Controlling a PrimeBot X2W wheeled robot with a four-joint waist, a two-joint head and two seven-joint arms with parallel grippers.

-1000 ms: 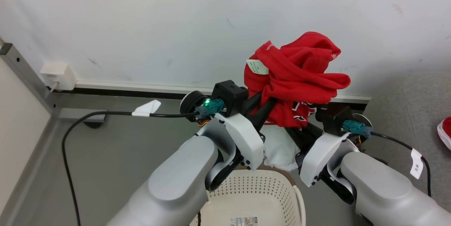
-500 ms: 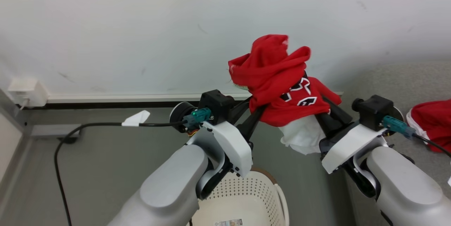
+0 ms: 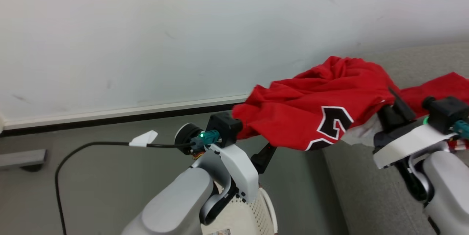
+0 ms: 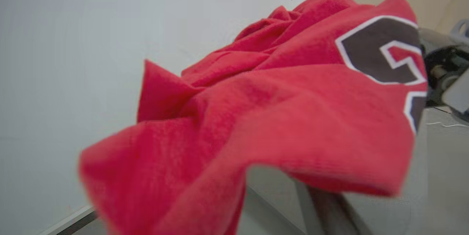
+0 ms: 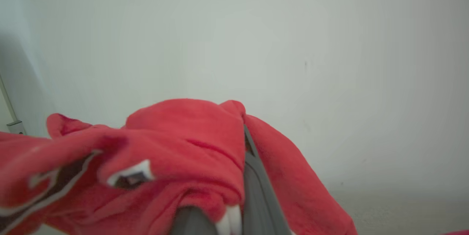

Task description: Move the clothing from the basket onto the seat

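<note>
basket point(image 3: 253, 213) cut off at btm edge, left claw fingers point(image 3: 266, 155) mostly under clothing point(image 3: 311, 114), clothing blurry in wrist views

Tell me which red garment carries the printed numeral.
The raised garment, held up in the air: it has a dark, white-edged numeral on it. The other red garment lies on the grey seat, no print visible.

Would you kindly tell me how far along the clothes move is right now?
Done: one red garment lies on the sofa. In hand: the numbered jersey, pinched in the right claw, hangs spread above the sofa's edge, not yet laid down. Left: set it on the sofa; the basket is mostly out of view, so I cannot tell if more remains.
</note>
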